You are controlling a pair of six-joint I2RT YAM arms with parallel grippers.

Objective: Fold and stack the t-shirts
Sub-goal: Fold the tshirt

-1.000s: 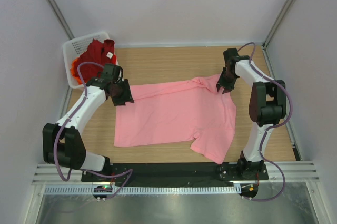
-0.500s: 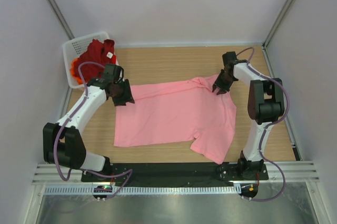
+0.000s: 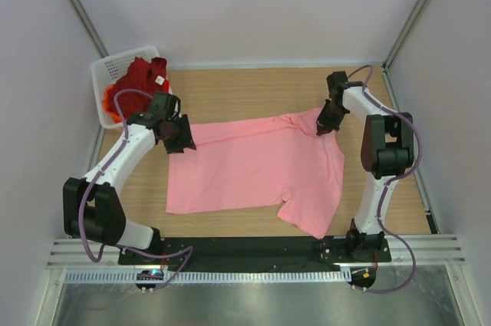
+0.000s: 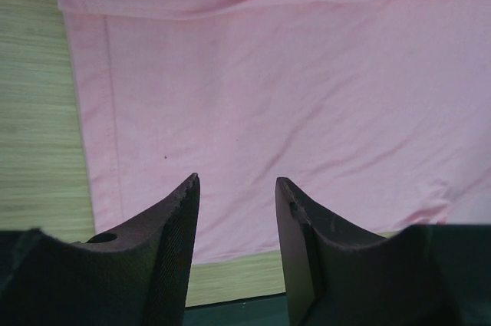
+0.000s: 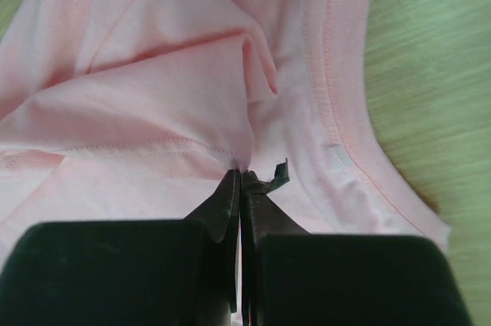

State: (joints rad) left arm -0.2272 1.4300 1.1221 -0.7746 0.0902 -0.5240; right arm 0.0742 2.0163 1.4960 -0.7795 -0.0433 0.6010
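Overhead: the light pink t-shirt (image 3: 253, 169) lies flat on the wooden surface (image 3: 230, 88), and the dark red t-shirt (image 3: 142, 77) is heaped in the basket (image 3: 111, 65). Left wrist: my left jaws are spread above the pink hem. Right wrist: my right jaws are pinching pink cloth beside the collar.

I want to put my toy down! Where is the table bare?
The table is bare beyond the pink t-shirt, between the basket and the right gripper. The middle is covered; the basket is full.
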